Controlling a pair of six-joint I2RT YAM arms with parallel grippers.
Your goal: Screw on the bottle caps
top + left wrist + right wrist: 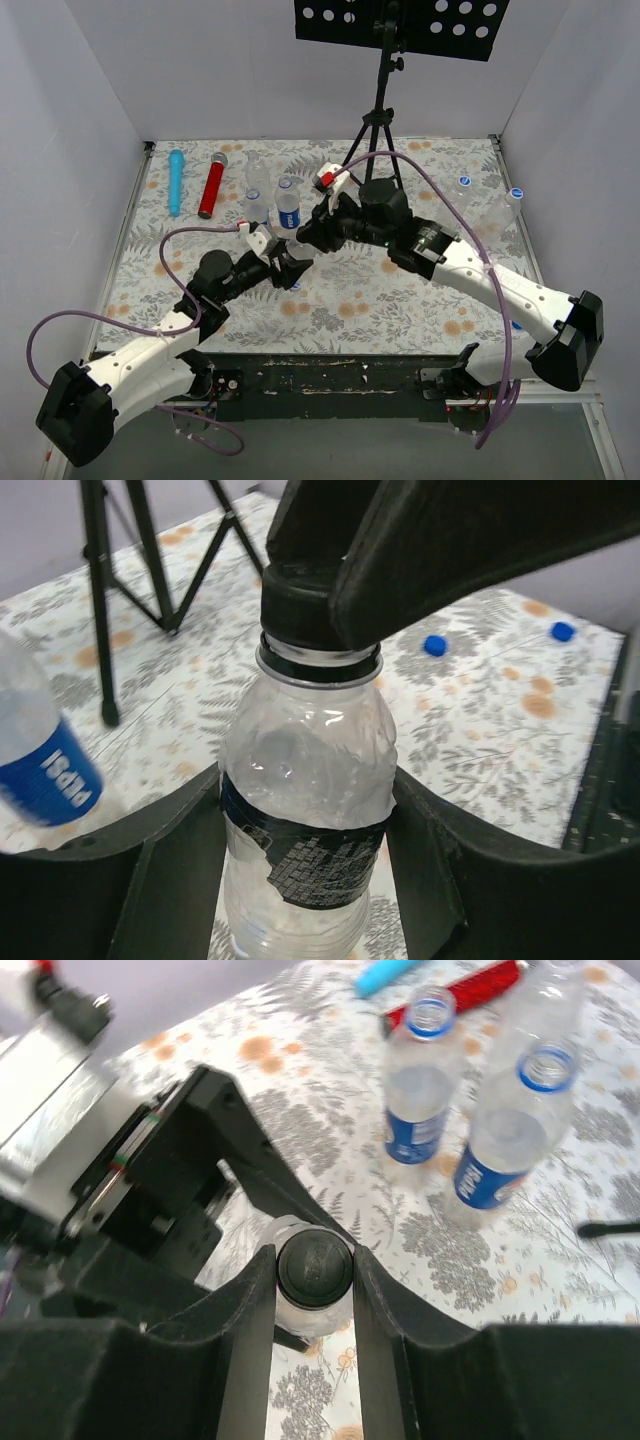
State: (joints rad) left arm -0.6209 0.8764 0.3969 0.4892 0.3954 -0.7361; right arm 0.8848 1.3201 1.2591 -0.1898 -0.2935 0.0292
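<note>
Your left gripper (305, 825) clamps the clear bottle (300, 740) at its dark label, a finger on each side. Your right gripper (313, 1260) pinches the black cap (314, 1270), seated on that bottle's neck between its fingers. 2 blue caps (434, 645) lie loose beyond the left fingers. 3 uncapped bottles (417, 1080) stand past the right fingers.

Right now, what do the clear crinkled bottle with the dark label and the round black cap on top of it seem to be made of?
The clear crinkled bottle looks like thin, glossy transparent plastic: its wall is dented and carries bright reflections. The round black cap looks like hard plastic, dull to faintly satin, as it reflects little light; the soft focus leaves that open.
</note>
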